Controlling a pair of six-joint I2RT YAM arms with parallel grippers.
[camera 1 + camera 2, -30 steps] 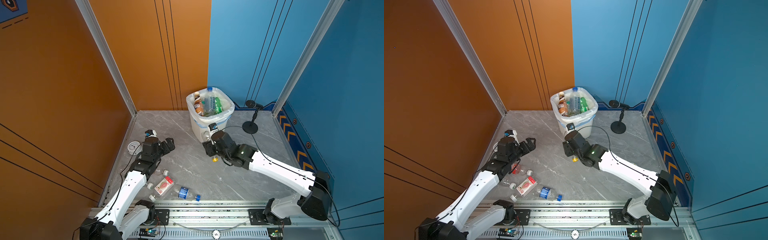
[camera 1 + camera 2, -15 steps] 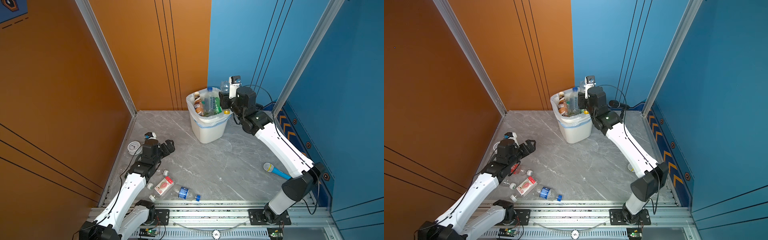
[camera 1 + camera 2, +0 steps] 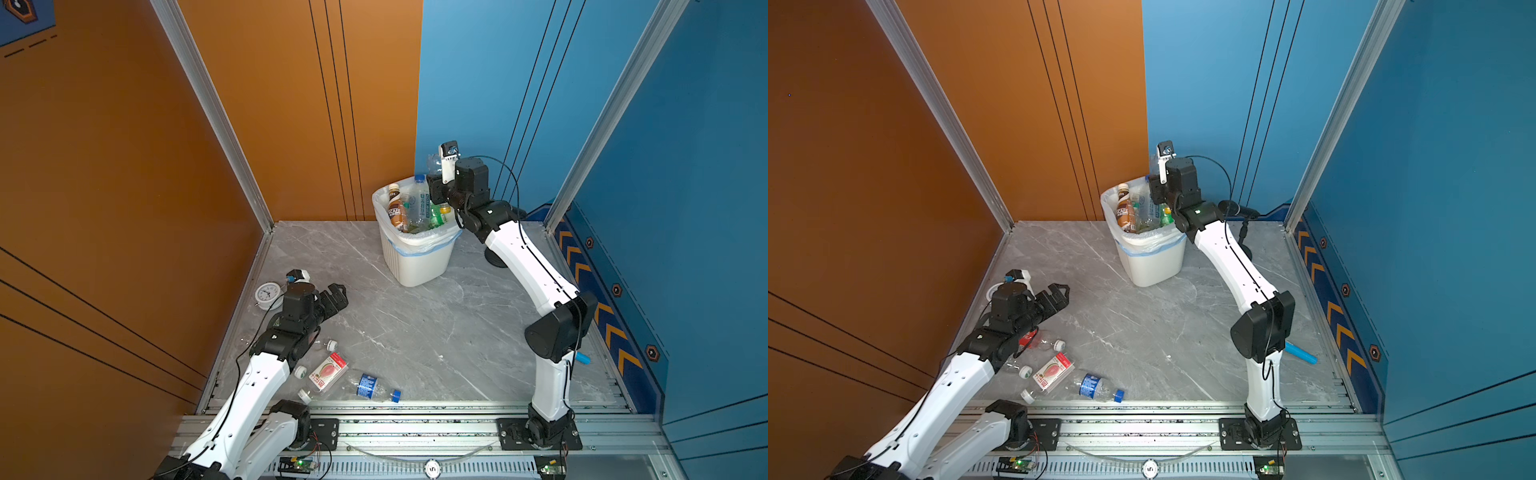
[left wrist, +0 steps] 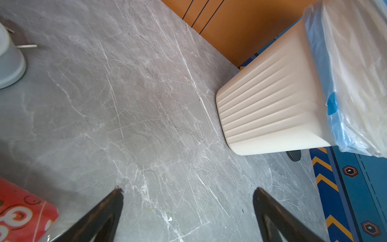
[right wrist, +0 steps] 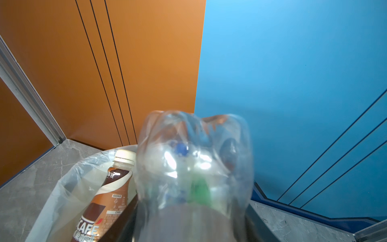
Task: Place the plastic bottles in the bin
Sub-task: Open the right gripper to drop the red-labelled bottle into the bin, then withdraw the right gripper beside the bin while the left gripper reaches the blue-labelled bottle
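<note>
Right gripper (image 3: 434,186): closed on a clear bottle (image 3: 433,164), held high. In the right wrist view the bottle's (image 5: 194,167) crumpled base projects beyond the jaws and fills the centre of the frame. The fingertips themselves are hidden by it.

The bin (image 3: 415,262) stands directly below this gripper, which is at the rim on the side towards the blue wall. It cannot be told whether the held bottle is wholly over the opening. The bin is already loaded. A brown coffee bottle (image 3: 397,208) stands upright against the liner on the far side of the opening from the gripper. It also shows in the right wrist view (image 5: 109,188), below and beside the held bottle. A green bottle (image 3: 434,217) lies just beneath the gripper.

Left gripper (image 3: 334,295): jaws spread wide, nothing between them. In the left wrist view the fingers (image 4: 117,197) are set far apart, with only bare grey floor (image 4: 146,104) between them. The bin (image 4: 268,100) is ahead of this gripper and well apart.

Bottles outstanding: a red-labelled bottle (image 3: 326,372) and a blue-labelled bottle (image 3: 374,386) lie on their sides behind the left gripper, beside its forearm. They are near each other. A white alarm clock (image 3: 268,293) sits just beside the wrist.
</note>
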